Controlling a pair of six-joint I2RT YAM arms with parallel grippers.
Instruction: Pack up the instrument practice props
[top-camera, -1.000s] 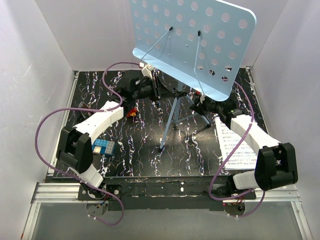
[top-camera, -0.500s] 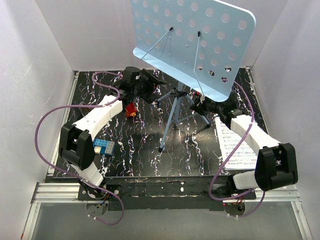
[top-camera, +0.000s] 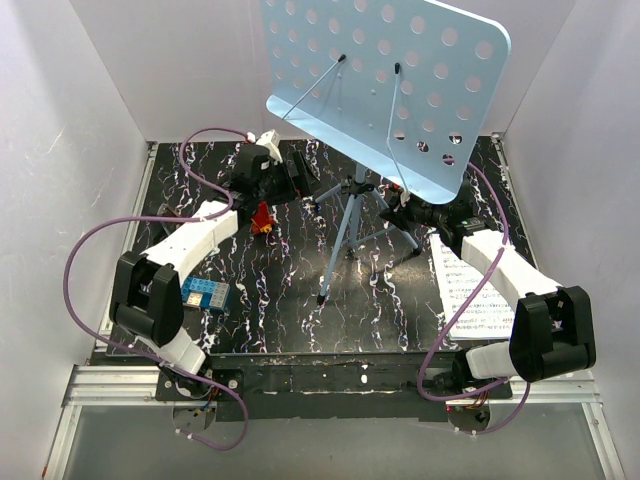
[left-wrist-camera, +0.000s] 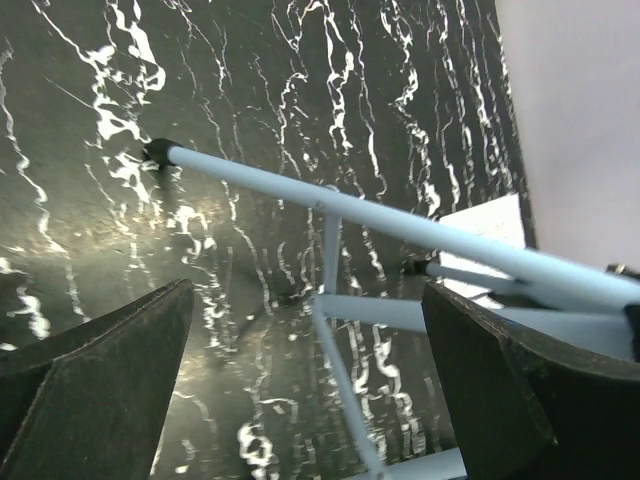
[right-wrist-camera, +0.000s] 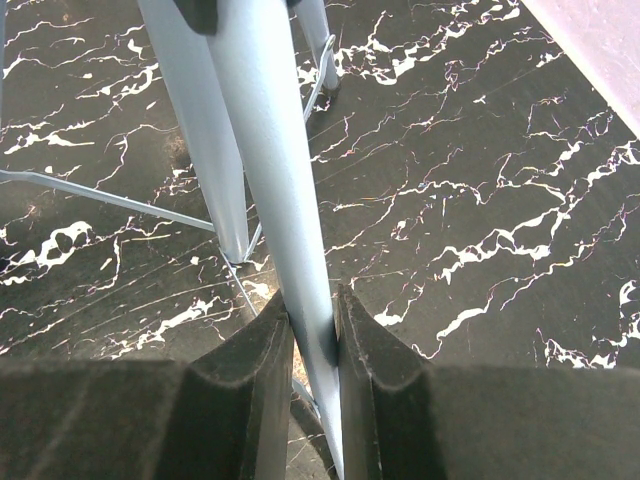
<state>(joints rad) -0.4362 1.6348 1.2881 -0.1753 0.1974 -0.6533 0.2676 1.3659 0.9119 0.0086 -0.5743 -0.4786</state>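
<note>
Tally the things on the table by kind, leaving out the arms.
Light-blue music stand: 1
Sheet-music stack: 1 (page count not visible)
Blue toy brick: 1
Small red object: 1
Total: 4

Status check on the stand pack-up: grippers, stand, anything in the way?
Left gripper open, holding nothing. Right gripper shut on a music stand tube; stand upright, unfolded. Sheet music flat by right arm. Small red item beside tripod.
</note>
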